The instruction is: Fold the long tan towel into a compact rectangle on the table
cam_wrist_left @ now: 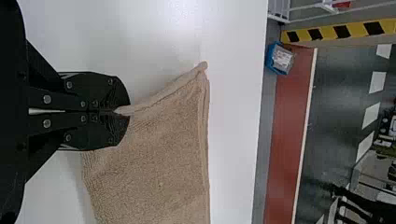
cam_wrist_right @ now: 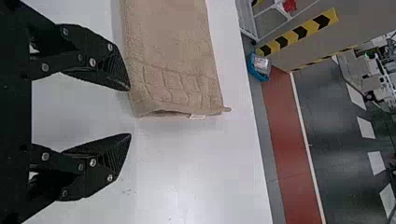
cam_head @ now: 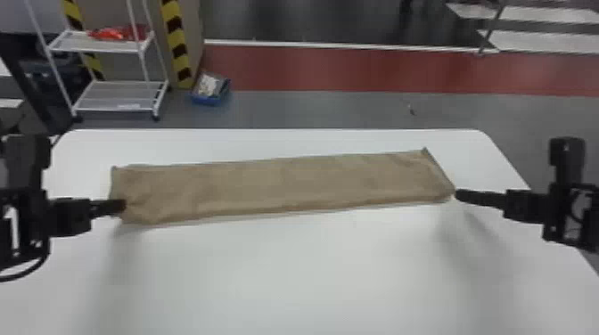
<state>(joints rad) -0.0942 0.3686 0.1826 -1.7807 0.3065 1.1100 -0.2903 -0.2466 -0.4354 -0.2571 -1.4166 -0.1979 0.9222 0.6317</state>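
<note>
The tan towel (cam_head: 285,185) lies as a long strip across the white table, its right end slightly farther back than its left. At its left end is my left gripper (cam_head: 119,206); in the left wrist view the left gripper (cam_wrist_left: 122,111) is shut on the towel's end edge, and the towel (cam_wrist_left: 159,163) is pulled to a pinch there. My right gripper (cam_head: 459,194) is beside the near corner of the right end. In the right wrist view, the right gripper (cam_wrist_right: 130,111) has its fingers spread apart, with the end of the towel (cam_wrist_right: 175,60) just beyond their tips.
The white table (cam_head: 285,267) extends in front of the towel, with its far edge a short way behind it. Beyond, on the floor, stand a white shelf rack (cam_head: 118,96) and a blue bin (cam_head: 210,89), near a post with yellow and black stripes.
</note>
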